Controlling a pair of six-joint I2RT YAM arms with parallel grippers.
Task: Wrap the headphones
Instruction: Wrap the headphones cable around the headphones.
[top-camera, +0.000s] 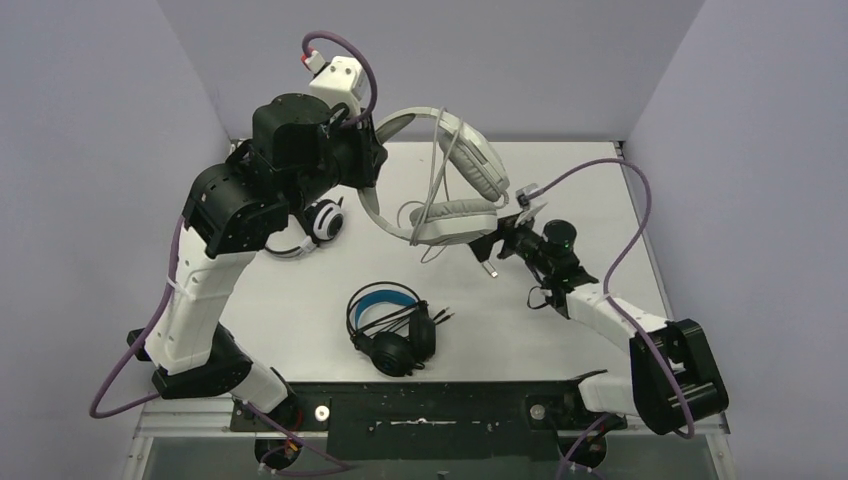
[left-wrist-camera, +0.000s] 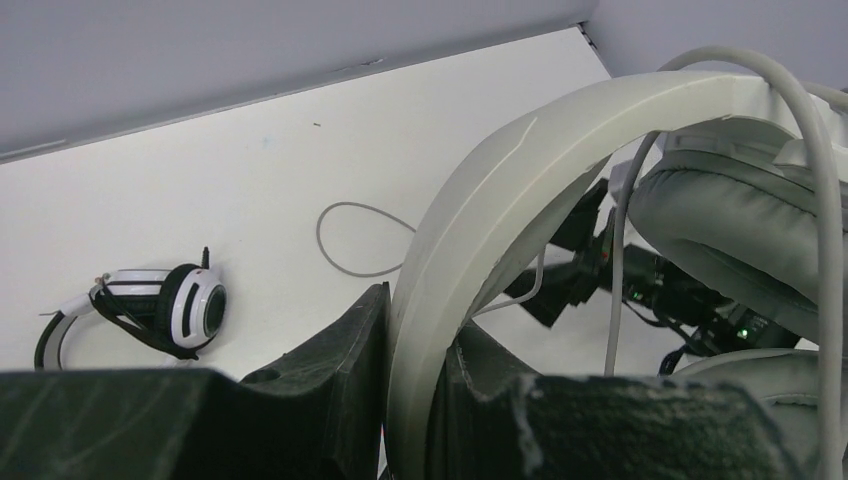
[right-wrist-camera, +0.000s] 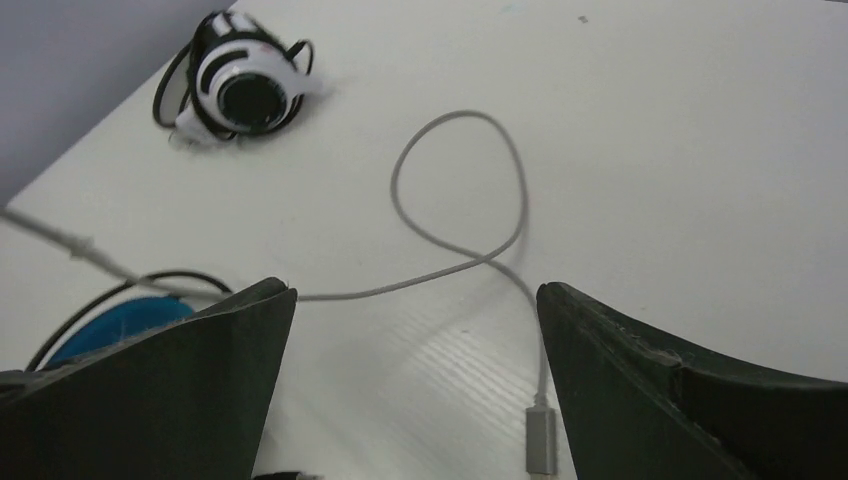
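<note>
Right claw (right-wrist-camera: 415, 300) agape over looped cable (right-wrist-camera: 460, 118)

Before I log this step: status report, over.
Left fingers shut on white headset, at headband. Right fingers open, empty, above pale cable. Nothing in the way.

This is a robotics lab test cell. 2 robot arms, a left arm (top-camera: 200, 290) and a right arm (top-camera: 610, 320), are bolted to a black base plate (top-camera: 400, 400) at the near edge of a white table (top-camera: 300, 300). Plain grey walls (top-camera: 100, 150) box the table in beyond the jaws and out to either side of them. Purple cables (top-camera: 649, 205) loop off both arms. A camera (top-camera: 560, 238) is mounted just behind the right gripper (right-wrist-camera: 415, 295), whose jaws look down on the white tabletop.
</note>
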